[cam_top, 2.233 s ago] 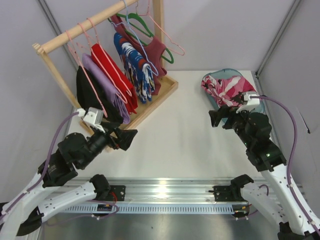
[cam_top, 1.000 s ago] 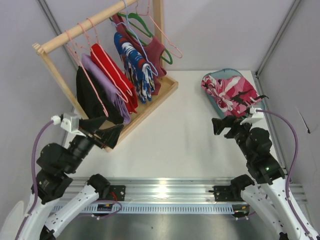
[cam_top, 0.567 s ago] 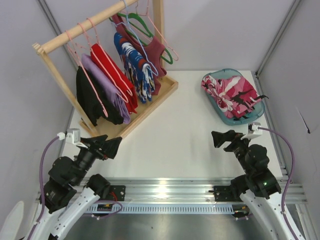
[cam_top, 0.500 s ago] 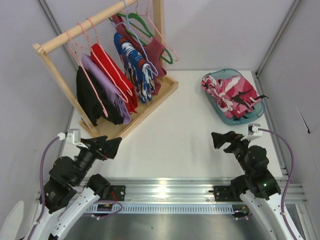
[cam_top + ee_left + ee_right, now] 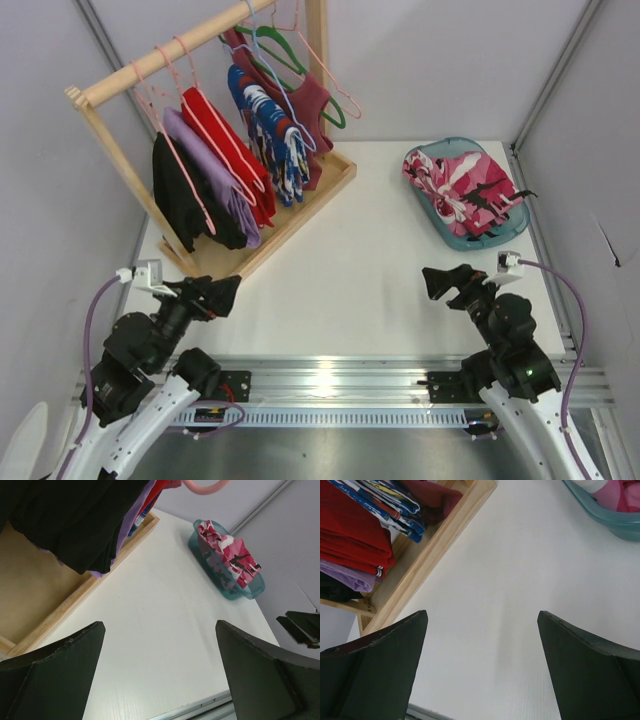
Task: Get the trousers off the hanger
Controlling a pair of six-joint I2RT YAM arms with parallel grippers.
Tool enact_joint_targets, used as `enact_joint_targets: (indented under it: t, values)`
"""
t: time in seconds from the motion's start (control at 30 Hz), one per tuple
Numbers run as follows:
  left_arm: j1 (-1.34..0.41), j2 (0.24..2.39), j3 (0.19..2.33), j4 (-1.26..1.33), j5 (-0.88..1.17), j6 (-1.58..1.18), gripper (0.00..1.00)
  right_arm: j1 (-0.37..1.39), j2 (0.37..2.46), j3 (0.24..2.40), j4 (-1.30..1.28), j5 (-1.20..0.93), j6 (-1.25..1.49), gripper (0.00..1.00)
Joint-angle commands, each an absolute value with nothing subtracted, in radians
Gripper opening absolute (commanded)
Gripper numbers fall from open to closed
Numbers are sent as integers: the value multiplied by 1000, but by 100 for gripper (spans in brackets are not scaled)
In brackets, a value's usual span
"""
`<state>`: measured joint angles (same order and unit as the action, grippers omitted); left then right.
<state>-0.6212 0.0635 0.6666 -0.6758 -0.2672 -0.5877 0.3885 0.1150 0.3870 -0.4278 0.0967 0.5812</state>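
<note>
At the bottom of the overhead view, the left gripper [image 5: 215,293] sits at lower left and the right gripper [image 5: 445,283] at lower right. Both are raised above the white tabletop [image 5: 340,270] with nothing between their black fingers. Each wrist view shows its own two fingers set wide apart at the lower corners of the frame, left [image 5: 160,680] and right [image 5: 480,670], over bare table.

Further up, at the right of the overhead view, a teal plastic tray [image 5: 452,240] sits on the table. The bright pink trousers with red, white and black patches [image 5: 460,185] lie bunched in it, well apart from both grippers. The left wrist view shows the same tray [image 5: 220,582] and trousers [image 5: 227,550] at upper right.

At upper left stands a wooden clothes rack [image 5: 150,65] holding black [image 5: 180,195], lilac [image 5: 205,165], plain red [image 5: 225,150] and blue-white-red patterned [image 5: 270,125] garments. Near its far end a thin pale-pink wire hanger [image 5: 345,95] hangs bare beside a green hanger [image 5: 300,65].
</note>
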Motion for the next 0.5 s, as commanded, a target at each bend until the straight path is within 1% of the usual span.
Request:
enact_joint_targets:
  t: [0.0, 0.13, 0.47]
  values:
    - [-617, 107, 660, -675, -301, -611, 99, 391, 129, 391, -361, 80, 575, 100]
    - [-617, 132, 669, -684, -302, -609, 99, 391, 146, 394, -319, 80, 539, 99]
    - [-617, 54, 655, -676, -313, -626, 99, 391, 179, 426, -302, 78, 526, 99]
